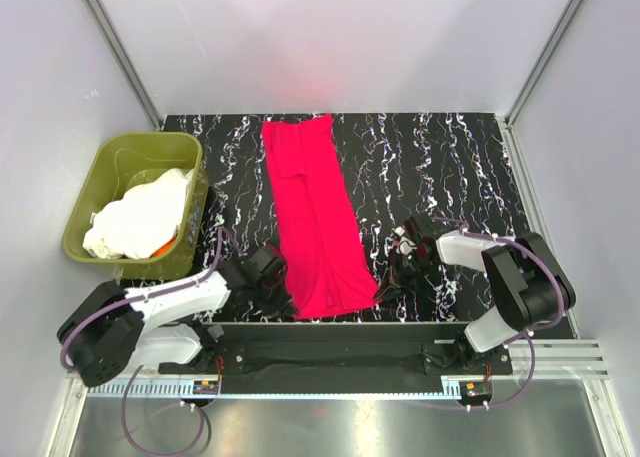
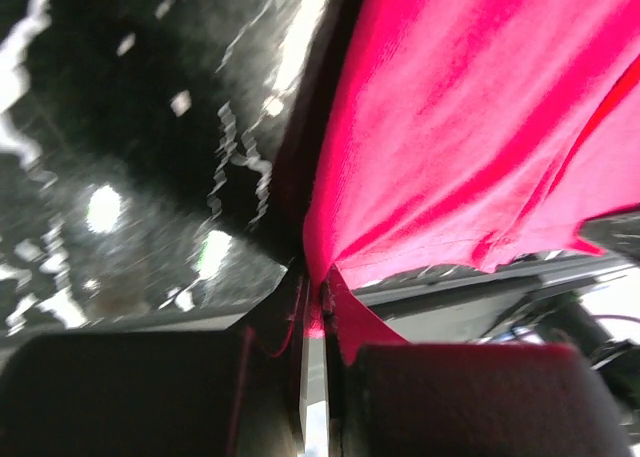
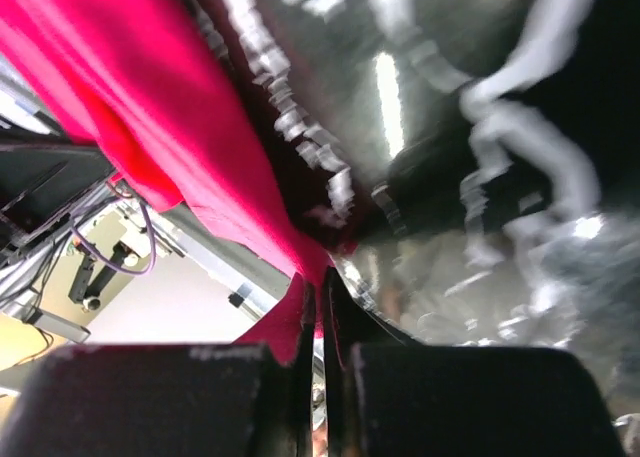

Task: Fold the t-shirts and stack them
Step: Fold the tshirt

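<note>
From above, the red t-shirt (image 1: 315,217) lies as a long narrow strip on the black marbled desk (image 1: 450,167), running from the far edge to the near edge, left of centre. White t-shirts (image 1: 140,222) sit heaped in the olive tub (image 1: 112,157) at the left edge. The left gripper (image 1: 270,272) and right gripper (image 1: 392,267) flank the strip's near end. In the left wrist view, the jaws are clenched on the red hem. In the right wrist view, the jaws likewise pinch a fold of red cloth.

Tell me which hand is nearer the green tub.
Left hand: it grips the red shirt at its near-left corner, right of the tub; the right hand grips the near-right corner, farther off.
</note>
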{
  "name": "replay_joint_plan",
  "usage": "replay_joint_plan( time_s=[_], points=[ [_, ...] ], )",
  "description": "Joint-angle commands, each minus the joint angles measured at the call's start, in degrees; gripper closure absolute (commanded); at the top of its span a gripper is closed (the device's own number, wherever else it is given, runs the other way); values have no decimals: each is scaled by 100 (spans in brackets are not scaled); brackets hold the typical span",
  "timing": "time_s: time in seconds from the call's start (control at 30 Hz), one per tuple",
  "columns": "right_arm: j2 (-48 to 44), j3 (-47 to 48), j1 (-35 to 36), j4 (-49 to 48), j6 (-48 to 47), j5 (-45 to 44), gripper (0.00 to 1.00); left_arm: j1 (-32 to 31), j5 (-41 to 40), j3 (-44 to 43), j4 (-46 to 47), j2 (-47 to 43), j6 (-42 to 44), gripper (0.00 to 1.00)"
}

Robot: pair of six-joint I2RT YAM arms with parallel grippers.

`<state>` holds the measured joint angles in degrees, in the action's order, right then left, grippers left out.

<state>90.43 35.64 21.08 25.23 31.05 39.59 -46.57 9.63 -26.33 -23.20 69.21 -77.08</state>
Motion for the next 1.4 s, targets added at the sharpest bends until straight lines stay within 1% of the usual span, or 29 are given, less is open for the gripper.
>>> replay_joint_plan(
  time_s=[0.0,0.13,0.27,0.37,0.47,0.5,0.53,0.57,0.6,0.63,0.67,0.7,0.77,0.8,0.87,0.9,0.97,1.07,1.17,1.37],
  points=[
    [-421,118,220,-19,199,-83,100,-72,-391,154,-1037,-302,422,100],
    [-448,373,335,-1,410,-92,100,-72,-514,-153,-1283,-426,465,100],
    [-334,707,326,8,516,48,100,-72,-593,-618,-1485,-260,772,100],
    [-53,1207,335,253,341,22,100,16,-892,-1372,-1906,-93,1132,100],
    [193,1848,335,385,323,31,100,437,-945,-1761,-2162,39,1581,100],
    [429,2259,327,499,288,40,100,742,-1093,-1979,-2171,83,1695,100],
    [570,2481,326,561,270,22,100,902,-1121,-2095,-2154,136,1948,100],
    [850,2709,326,614,218,5,100,1260,-1138,-2322,-2145,258,2064,100],
    [1018,3190,326,788,183,-74,100,1447,-1095,-2437,-2075,355,2178,100],
    [1185,3465,326,877,139,-109,100,1623,-1051,-2543,-2031,574,2414,100],
    [1553,3728,318,974,43,-145,100,1912,-1025,-2805,-1987,707,2521,100],
    [1756,4279,309,1244,-10,-241,100,2036,-998,-2938,-1847,847,2609,100],
    [2309,4845,283,1501,-160,-329,100,2343,-770,-3411,-1750,1374,2943,100],
    [2486,5326,256,1693,-160,-425,100,2423,-709,-3597,-1741,1567,3040,100],
    [2907,5803,186,1897,-248,-505,100,2599,-655,-4079,-1706,2102,3304,100],
    [3040,6232,160,2054,-274,-566,100,2643,-612,-4204,-1670,2262,3357,100],
    [3417,6673,90,2204,-292,-523,100,2810,-524,-4546,-1626,2657,3506,100],
    [3874,7621,19,2407,-257,-365,100,3012,-401,-4863,-1547,2983,3568,100],
    [4254,8185,-42,2627,-283,-321,100,3206,-251,-5144,-1495,3239,3559,100],
    [4720,8740,-122,2654,-275,-84,100,3391,47,-5725,-1529,3854,3595,100]
  ],
)
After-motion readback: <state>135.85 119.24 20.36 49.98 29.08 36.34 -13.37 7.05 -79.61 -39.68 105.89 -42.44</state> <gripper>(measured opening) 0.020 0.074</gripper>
